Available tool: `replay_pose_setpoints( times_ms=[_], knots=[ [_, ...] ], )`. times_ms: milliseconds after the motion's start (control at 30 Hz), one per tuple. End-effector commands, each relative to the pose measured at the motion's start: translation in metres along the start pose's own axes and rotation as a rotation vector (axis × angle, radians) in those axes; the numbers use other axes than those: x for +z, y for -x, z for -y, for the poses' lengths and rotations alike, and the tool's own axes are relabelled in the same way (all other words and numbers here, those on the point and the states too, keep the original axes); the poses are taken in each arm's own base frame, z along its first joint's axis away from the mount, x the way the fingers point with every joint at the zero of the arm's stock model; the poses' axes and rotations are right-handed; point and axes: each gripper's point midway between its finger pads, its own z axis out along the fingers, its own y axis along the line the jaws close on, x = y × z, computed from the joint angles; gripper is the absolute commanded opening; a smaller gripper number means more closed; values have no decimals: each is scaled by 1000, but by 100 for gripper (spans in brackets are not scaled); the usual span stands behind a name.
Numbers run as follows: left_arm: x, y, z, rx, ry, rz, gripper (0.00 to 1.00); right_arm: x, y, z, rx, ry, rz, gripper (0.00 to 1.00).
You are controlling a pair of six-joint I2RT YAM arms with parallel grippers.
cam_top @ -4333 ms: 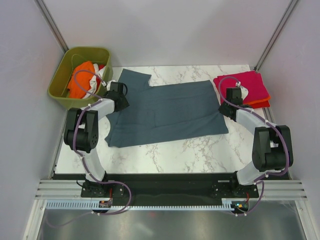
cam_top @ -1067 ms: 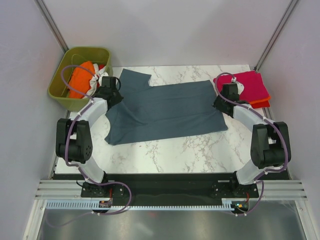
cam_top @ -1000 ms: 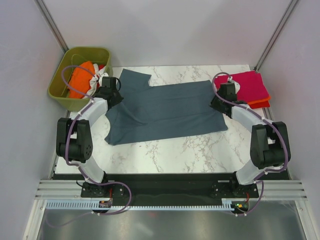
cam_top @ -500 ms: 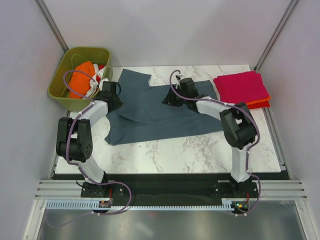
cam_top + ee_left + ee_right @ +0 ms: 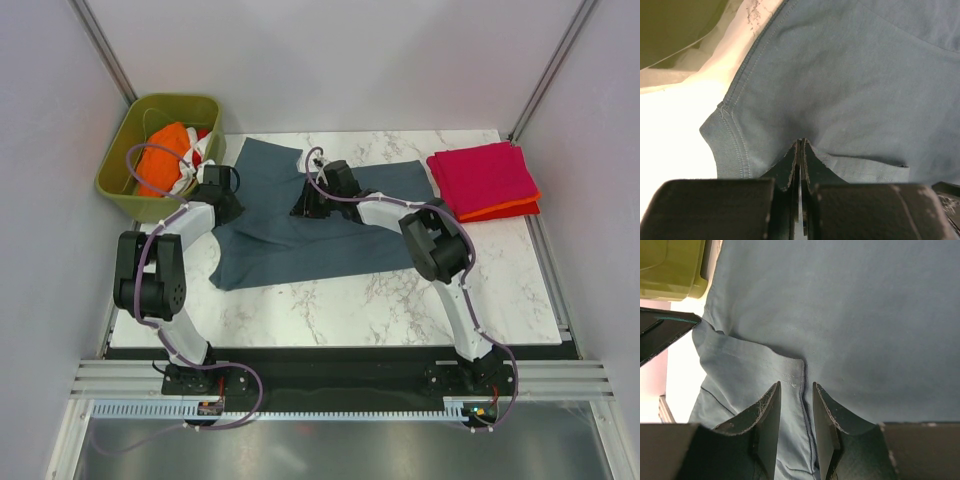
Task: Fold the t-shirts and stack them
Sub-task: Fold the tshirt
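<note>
**Left gripper pinches the blue-grey shirt, right gripper stands parted over it**

The slate blue-grey t-shirt (image 5: 300,245) lies spread across the middle of the marble table (image 5: 400,300), reaching from centre-left towards the upper right of the overhead view. Its left part is rumpled.

The left gripper (image 5: 218,196) sits at the shirt's upper left edge, just beside the olive-green bin (image 5: 113,160). In the left wrist view its fingers (image 5: 801,146) are pressed tight together on a small pucker of the cloth (image 5: 865,75) — a firm pinch, with a hemmed corner lying just left of the tips.

The right gripper (image 5: 305,205) reaches far across to the upper centre of the frame and is down on the same shirt. In its wrist view the fingers (image 5: 795,390) stand apart with a clear gap, and a stitched fold edge of the shirt (image 5: 840,300) runs between them; neither finger has closed on the cloth.

At the upper right, well apart from both grippers, the magenta-pink t-shirt (image 5: 485,175) lies folded on the orange-red t-shirt (image 5: 507,208). An orange t-shirt (image 5: 160,150) sits in the bin.
</note>
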Motion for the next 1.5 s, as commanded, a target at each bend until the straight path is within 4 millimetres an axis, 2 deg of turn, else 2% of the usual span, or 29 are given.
replay_pose_setpoints(
  times_ms=[0, 333, 633, 767, 967, 1267, 1400, 1467],
  knots=[
    [2, 4, 1, 9, -21, 17, 2, 5, 15, -21, -5, 79, 22, 39],
    [-1, 6, 0, 3, -28, 22, 2, 24, -7, -23, -7, 80, -42, 38],
    [-1, 6, 1, 1, -38, 20, 2, 31, -11, -21, 9, 80, -53, 37],
    [-3, 8, 2, -2, -43, 25, 2, 33, -11, -22, 14, 88, -57, 24],
    [-6, 11, 2, -3, -46, 34, 2, 31, -4, -26, 8, 93, -40, 0],
    [-8, 15, 6, -8, -59, 42, 2, 5, 27, -32, -4, 105, 70, 0],
    [-7, 21, 10, -13, -68, 54, 2, -7, 39, -19, 29, 107, 102, 0],
    [-7, 26, 13, -6, -78, 60, 2, -10, 39, -16, 46, 118, 102, 0]
  ],
)
